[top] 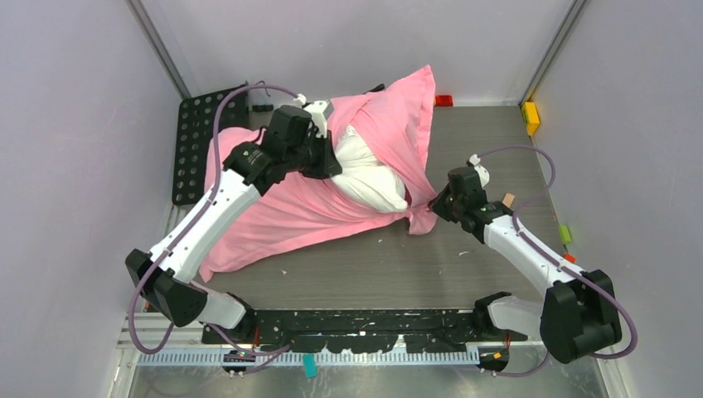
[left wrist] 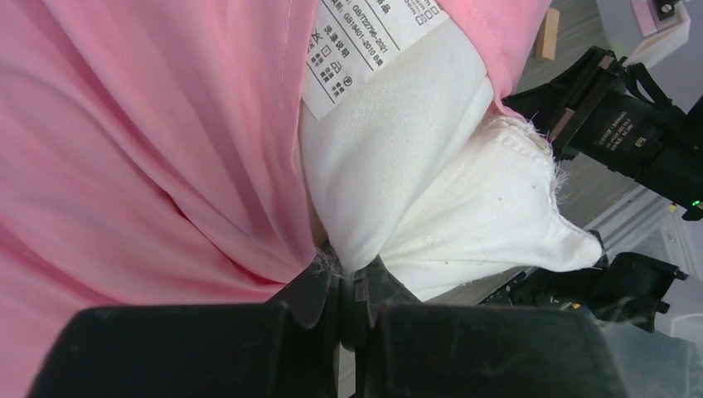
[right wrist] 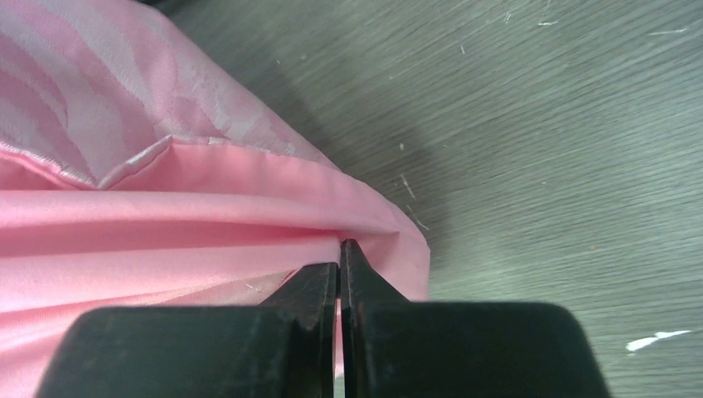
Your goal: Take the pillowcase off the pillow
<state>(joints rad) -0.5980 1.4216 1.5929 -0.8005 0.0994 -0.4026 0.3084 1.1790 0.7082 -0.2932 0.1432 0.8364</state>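
Looking down from the top view, I see the pillowcase spread over the middle and left of the surface. The pillow is only partly inside it. A white bulge shows through the opening at centre frame, with pink folds wrapped over it above and to the right.

My left tool is clenched, and its wrist view shows the tips pinching the frayed white corner of the pillow just where the pink cloth meets it. That view also shows a printed label on the pillow at top centre, which the top view does not resolve.

My right tool is clenched too, grasping the pillowcase. Its wrist view shows the tips closed on a smooth pink fold at the cloth's edge, with a stitched hem at upper left and bare grey surface filling the right half. From above, that grip sits at the pillowcase's lower right tip, right of centre.
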